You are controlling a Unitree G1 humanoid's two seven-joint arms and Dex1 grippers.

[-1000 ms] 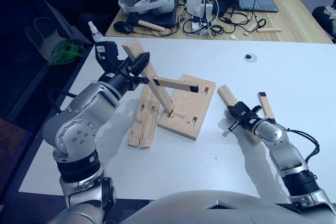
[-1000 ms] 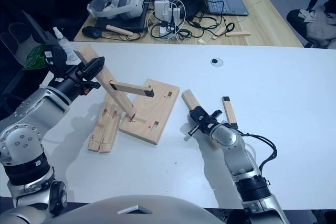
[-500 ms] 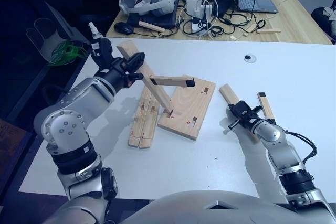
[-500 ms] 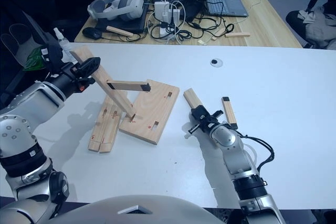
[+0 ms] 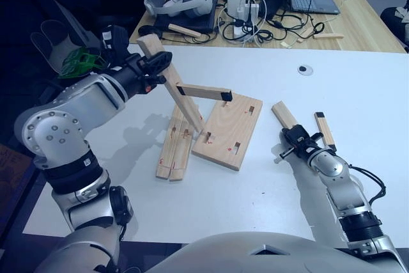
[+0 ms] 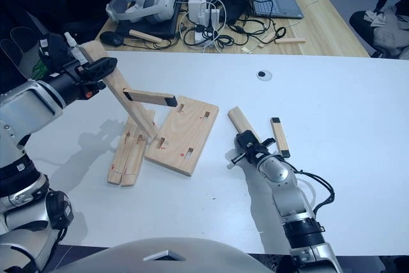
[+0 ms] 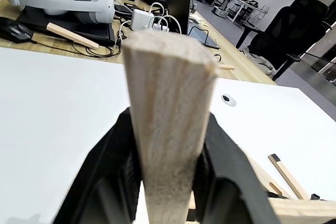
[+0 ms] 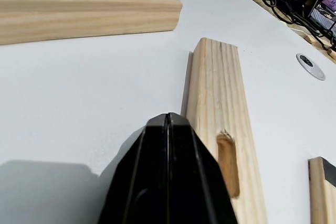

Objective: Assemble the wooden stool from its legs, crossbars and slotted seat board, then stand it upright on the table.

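Left gripper point(image 5: 155, 68) clamps a stool leg point(image 5: 172, 84) aloft; right gripper point(image 5: 295, 140) rests on the table point(image 5: 364, 94).
The leg slants down and away from the left fingers point(image 7: 113, 166), which grip its upper end, and a crossbar point(image 5: 203, 91) juts sideways from its middle. Its far end sits at the edge of the flat slotted seat board point(image 5: 230, 133); contact cannot be told. Two more legs point(image 5: 175, 150) lie beside the board. The right fingers point(image 8: 169, 177) are pressed together, empty, just beside another flat leg point(image 8: 220, 98), with a short crossbar point(image 5: 324, 128) beyond it.
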